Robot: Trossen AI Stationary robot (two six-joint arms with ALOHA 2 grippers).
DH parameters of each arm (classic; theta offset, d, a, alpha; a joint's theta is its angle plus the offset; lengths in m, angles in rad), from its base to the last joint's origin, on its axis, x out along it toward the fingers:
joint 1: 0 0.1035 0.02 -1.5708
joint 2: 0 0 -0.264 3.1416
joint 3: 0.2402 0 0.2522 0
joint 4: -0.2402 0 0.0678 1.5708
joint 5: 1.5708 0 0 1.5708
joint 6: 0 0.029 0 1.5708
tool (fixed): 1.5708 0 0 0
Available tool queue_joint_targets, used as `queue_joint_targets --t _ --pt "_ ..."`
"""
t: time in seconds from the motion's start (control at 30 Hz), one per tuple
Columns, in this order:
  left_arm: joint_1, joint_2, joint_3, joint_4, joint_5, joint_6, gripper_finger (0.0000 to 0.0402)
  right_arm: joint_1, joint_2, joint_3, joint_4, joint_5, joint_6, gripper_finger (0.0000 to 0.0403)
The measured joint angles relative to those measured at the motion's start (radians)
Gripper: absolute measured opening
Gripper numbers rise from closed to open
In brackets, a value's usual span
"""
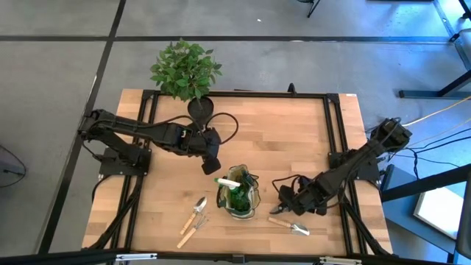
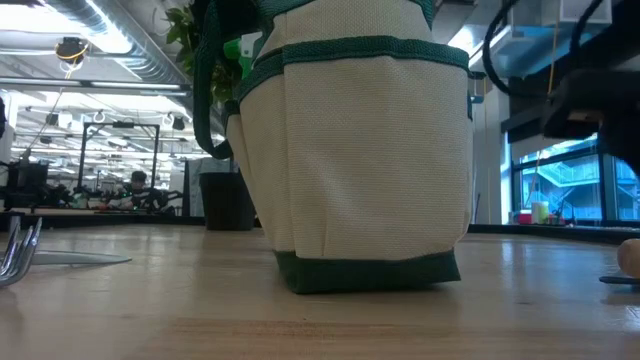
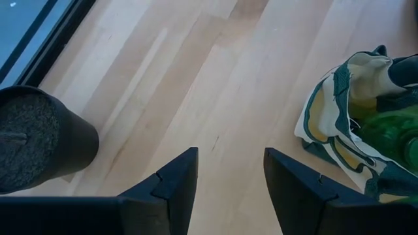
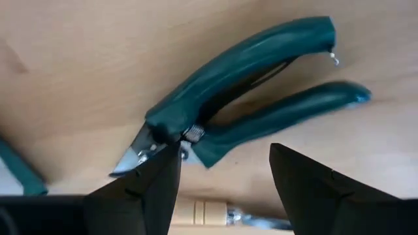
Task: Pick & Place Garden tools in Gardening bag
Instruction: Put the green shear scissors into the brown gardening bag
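Right wrist view shows the right gripper (image 4: 219, 189) with fingers spread and empty just above the pruners (image 4: 241, 91), whose handles run crosswise to them, on the bench (image 1: 294, 140) right of the gardening bag (image 1: 239, 197). Left gripper (image 3: 228, 189) hovers released, farther away.

Place: lab or workshop hall, open-plan.
Under me: wooden bench (image 1: 294, 140) on a black frame, grey concrete floor (image 1: 59, 73) around it.
Beyond my table: ceiling ducts (image 2: 110, 50), lit workbenches (image 2: 90, 205), a seated person (image 2: 138, 183), tall windows (image 2: 560, 190).
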Motion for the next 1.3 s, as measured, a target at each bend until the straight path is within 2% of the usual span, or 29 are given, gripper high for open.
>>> queue_joint_targets --t 0.27,0.57,0.83,0.97,1.13,1.3 --pt "-0.023 0.0 0.0 0.0 0.001 0.0 0.0169 -0.004 -0.003 -0.05 0.018 -0.035 0.014 0.0236" --pt "-0.031 0.0 0.0 -0.002 0.0 0.0 0.0169 -0.04 -0.002 -0.058 -0.114 -0.08 0.016 0.0232" --pt "-0.031 0.005 0.001 0.002 0.0 0.0 0.0169 -0.106 -0.002 -0.058 -0.131 0.02 -0.036 0.0187" --pt "-0.03 0.005 0.001 0.003 -0.001 0.0 0.0169 -0.113 -0.002 -0.058 -0.144 0.026 -0.088 0.0175" --pt "-0.029 0.005 0.001 0.003 0.0 0.0 0.0169 -0.111 -0.002 -0.058 -0.163 0.013 -0.092 0.0191" --pt "-0.029 0.006 0.001 0.002 0.001 0.0 0.0169 -0.12 -0.002 -0.059 -0.14 0.0 -0.125 0.0239"
